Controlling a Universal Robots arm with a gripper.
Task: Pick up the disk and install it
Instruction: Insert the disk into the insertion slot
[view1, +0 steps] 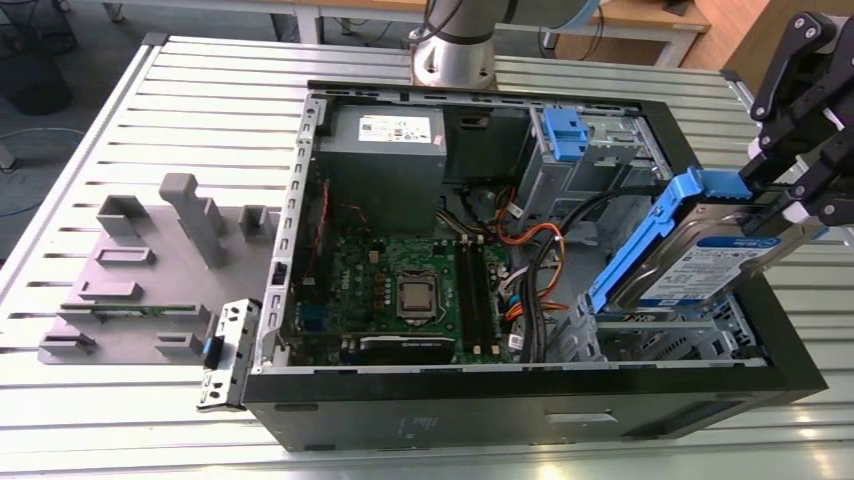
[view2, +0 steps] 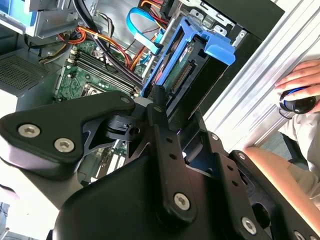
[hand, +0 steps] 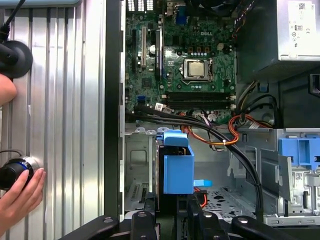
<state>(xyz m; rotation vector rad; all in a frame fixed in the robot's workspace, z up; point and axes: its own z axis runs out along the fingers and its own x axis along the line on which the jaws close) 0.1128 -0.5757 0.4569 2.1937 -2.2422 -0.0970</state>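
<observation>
While the grey fixture plate (view1: 120, 300) lies near the bench's left edge, well apart from the work, the open computer case (view1: 507, 410) occupies the bench's middle, its motherboard (view1: 400, 290) exposed. At the case's right side, over the metal drive bay (view1: 667, 335), the disk (view1: 707, 262) hangs tilted on edge. This attitude is judged to line its blue carrier up with the bay. Contact at its lower end cannot be determined. The gripper (view1: 797, 200) is clenched on the disk's raised end, jaws set narrowly, touching nothing else.
</observation>
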